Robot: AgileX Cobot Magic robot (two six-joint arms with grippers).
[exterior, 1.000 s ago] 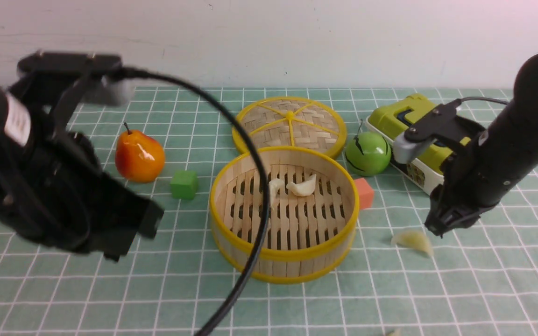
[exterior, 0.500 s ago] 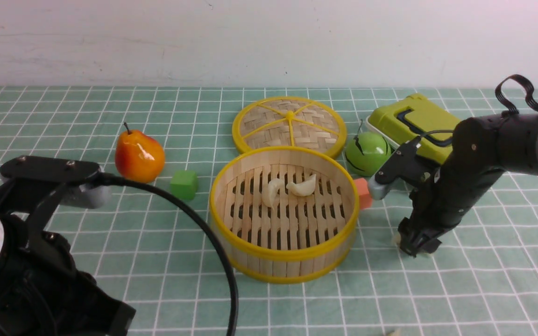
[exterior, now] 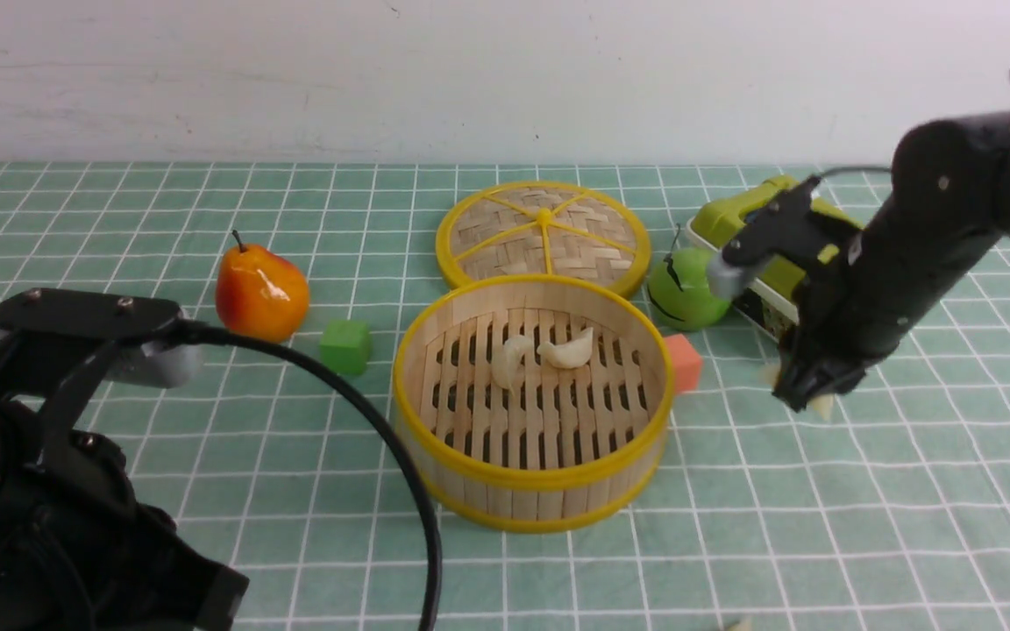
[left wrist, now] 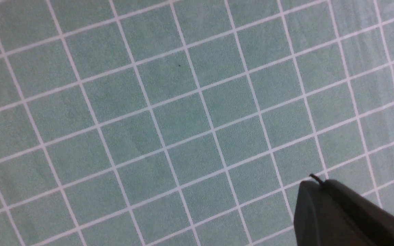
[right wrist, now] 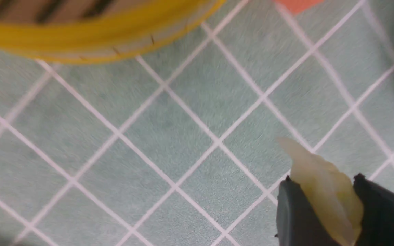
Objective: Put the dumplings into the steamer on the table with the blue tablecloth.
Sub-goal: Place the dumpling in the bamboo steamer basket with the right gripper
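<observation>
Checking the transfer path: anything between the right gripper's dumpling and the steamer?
Only the orange cube, on the cloth beside the steamer rim nearest the held dumpling; the steamer is uncovered, lid behind it.

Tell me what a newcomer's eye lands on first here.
The round bamboo steamer with yellow rims sits mid-table, two glossy cream pleated dumplings on its slats. To its right, the black right gripper pinches a third pale crescent dumpling above the teal grid-lined tablecloth.

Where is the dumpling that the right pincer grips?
Front view, right side: the dumpling is held above the cloth in the right pincer, right of the steamer and the orange cube.
</observation>
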